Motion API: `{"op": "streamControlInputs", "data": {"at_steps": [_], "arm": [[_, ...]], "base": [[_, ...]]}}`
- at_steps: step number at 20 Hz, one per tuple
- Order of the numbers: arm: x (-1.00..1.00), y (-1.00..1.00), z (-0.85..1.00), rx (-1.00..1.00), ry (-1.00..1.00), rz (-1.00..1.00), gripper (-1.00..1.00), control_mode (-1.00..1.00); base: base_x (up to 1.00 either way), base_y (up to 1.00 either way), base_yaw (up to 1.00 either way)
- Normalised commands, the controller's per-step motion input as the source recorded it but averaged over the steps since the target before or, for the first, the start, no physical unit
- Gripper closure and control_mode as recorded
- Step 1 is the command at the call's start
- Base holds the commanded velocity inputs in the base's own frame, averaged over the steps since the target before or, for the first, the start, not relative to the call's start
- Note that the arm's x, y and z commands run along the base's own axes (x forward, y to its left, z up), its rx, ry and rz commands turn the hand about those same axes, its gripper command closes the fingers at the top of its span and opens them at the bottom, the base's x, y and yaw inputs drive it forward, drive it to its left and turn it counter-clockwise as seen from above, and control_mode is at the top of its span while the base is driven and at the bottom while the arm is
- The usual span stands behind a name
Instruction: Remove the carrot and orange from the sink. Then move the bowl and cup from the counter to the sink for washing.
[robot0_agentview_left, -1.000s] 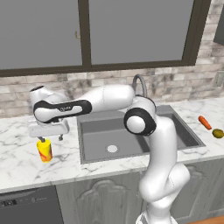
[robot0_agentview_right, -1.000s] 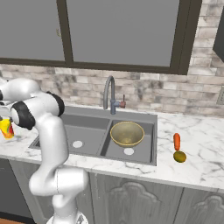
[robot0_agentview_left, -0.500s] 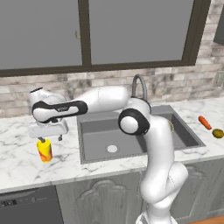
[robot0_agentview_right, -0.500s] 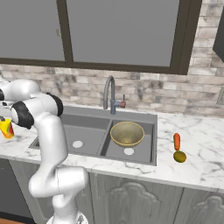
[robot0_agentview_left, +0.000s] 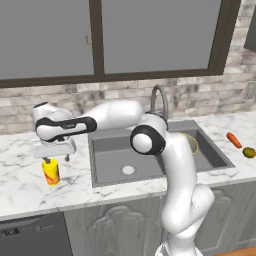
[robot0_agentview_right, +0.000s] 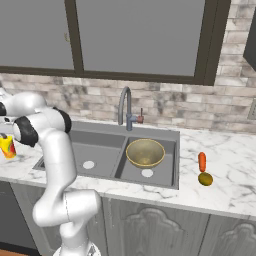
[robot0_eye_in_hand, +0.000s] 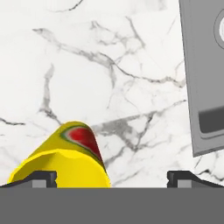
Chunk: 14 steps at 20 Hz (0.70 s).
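White marble counter (robot0_agentview_left: 20, 182) bears the yellow, red-swirled cup (robot0_agentview_left: 51, 171), under the wide-spread hand (robot0_agentview_left: 50, 159).

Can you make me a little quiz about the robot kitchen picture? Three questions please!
1. True or false: the bowl is in the sink.
2. What lies nearest the orange? A) cup B) carrot C) faucet
3. Fill in: the open gripper hangs right above the ____.

Key:
1. True.
2. B, the carrot.
3. Cup, standing on the counter.
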Motion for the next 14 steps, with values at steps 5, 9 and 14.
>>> {"op": "streamControlInputs", "data": {"at_steps": [5, 9, 14], "arm": [[0.13, 0.12, -0.13, 0.0, 0.0, -0.01, -1.0, -1.0], [0.14, 0.13, -0.14, 0.0, 0.01, -0.01, -1.0, -1.0], [-0.02, 0.11, -0.09, 0.0, 0.0, 0.0, -1.0, -1.0]], "base": [[0.0, 0.0, 0.0], [0.0, 0.0, 0.0], [0.0, 0.0, 0.0]]}}
